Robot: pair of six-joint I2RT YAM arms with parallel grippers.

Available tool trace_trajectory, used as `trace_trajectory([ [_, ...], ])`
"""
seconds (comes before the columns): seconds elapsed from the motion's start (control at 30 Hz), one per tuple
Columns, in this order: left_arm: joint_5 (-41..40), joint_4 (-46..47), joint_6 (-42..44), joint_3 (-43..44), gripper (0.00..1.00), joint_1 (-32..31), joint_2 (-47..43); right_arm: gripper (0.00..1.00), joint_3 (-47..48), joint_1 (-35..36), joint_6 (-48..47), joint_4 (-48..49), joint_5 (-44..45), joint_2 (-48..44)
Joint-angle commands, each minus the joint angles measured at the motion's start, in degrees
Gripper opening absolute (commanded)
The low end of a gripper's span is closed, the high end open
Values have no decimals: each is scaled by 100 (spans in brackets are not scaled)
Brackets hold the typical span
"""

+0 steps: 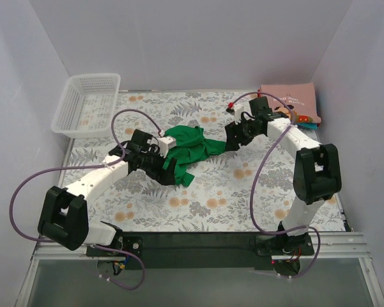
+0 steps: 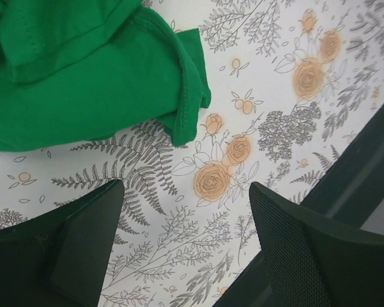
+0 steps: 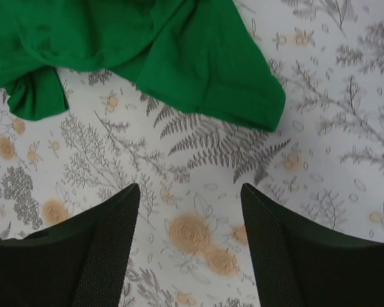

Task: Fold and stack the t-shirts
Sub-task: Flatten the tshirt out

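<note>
Crumpled green t-shirt point(image 1: 192, 144) stretches sideways between left gripper point(image 2: 184, 197) and right gripper point(image 3: 188, 194), both spread empty, seemingly equally near.

Grn tee point(image 1: 190, 148) crumpled ctr; pink tee point(image 1: 289, 100) folded far-R.

Bright green tee point(image 1: 188, 147); dusty-pink tee point(image 1: 291, 99); white mesh basket point(image 1: 92, 77); table cover point(image 1: 243, 192) white, grey ferns, orange roses.

The t-shirt point(image 2: 83, 83) is matt cloth, the table cover point(image 2: 275, 128) smooth, the fingers point(image 3: 287, 256) textured black plastic.
</note>
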Motion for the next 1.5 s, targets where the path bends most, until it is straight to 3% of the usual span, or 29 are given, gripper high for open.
trace_trajectory([
  [0.0,-710,343,-111,-84,79,-340,151,72,772,394,148,305,424,522],
  [0.27,-1072,844,-586,118,74,-719,1029,79,1608,1001,148,341,793,1753],
  [0.4,-1018,897,-832,276,55,-719,1136,77,1662,1098,139,428,794,2026],
  [0.47,-1123,906,-850,294,37,-710,1066,73,1670,1134,139,455,837,2079],
  [0.53,-1150,862,-894,329,23,-640,891,49,1688,1134,104,446,934,2167],
  [0.57,-1141,818,-920,355,6,-518,829,38,1688,1125,95,437,1074,2185],
  [0.6,-1124,766,-929,408,0,-421,715,17,1670,1107,104,429,1136,2124],
  [0.7,-975,424,-754,671,0,106,487,1,1548,923,34,306,1128,1791],
  [0.87,-710,-86,-60,1514,0,1380,336,1,1398,143,-151,95,1023,868],
  [1.13,-1087,-18,503,2973,0,2023,319,1,2004,-948,-450,-450,882,-353],
  [1.3,-1300,-59,573,3544,0,2146,362,1,2180,-1072,-713,-651,1040,-855],
  [1.47,-1246,-665,697,3213,0,2155,407,1,1330,-1064,-1047,-986,1119,-1198],
])
